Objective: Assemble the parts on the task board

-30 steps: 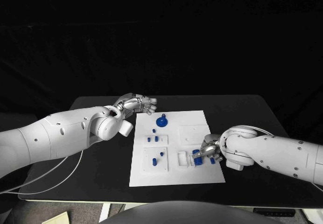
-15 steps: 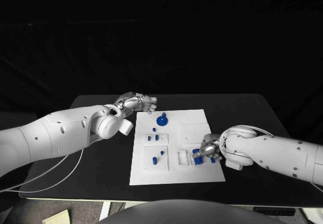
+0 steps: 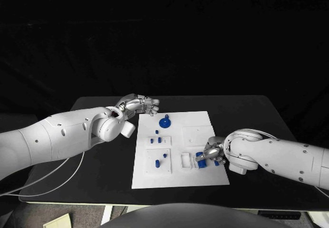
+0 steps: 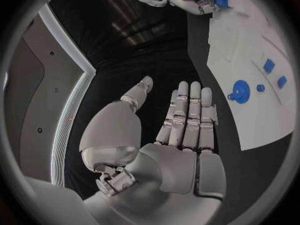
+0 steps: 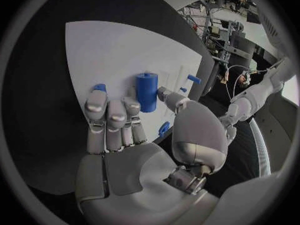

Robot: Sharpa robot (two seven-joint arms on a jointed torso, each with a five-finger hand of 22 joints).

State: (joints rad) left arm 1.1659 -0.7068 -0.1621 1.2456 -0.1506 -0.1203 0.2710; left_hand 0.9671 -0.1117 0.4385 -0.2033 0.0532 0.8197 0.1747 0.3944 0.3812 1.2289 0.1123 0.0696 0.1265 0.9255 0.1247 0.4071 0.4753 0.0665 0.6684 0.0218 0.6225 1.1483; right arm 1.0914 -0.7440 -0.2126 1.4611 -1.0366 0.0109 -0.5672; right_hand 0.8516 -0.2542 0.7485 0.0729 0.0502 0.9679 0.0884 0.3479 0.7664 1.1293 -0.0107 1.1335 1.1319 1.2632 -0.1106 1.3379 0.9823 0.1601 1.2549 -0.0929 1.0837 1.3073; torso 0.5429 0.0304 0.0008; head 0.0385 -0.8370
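Observation:
The white task board (image 3: 198,124) lies in the middle of the black table. My right hand (image 3: 211,155) rests on its near right part and pinches a blue cylinder (image 5: 147,91) between thumb and fingers (image 5: 129,111); the cylinder (image 3: 201,159) lies on its side on the board. Another blue piece (image 3: 217,163) lies just beside that hand. A round blue part (image 3: 165,123) sits at the board's far left, and small blue pieces (image 3: 156,140) stand in a white block nearer me. My left hand (image 3: 140,104) hovers off the board's far left corner, fingers straight (image 4: 187,120) and holding nothing.
Two more small blue pieces (image 3: 161,159) stand in a white block on the board's near left. A white slotted block (image 3: 186,161) lies left of my right hand. Black table surface (image 3: 254,114) stretches to the right of the board.

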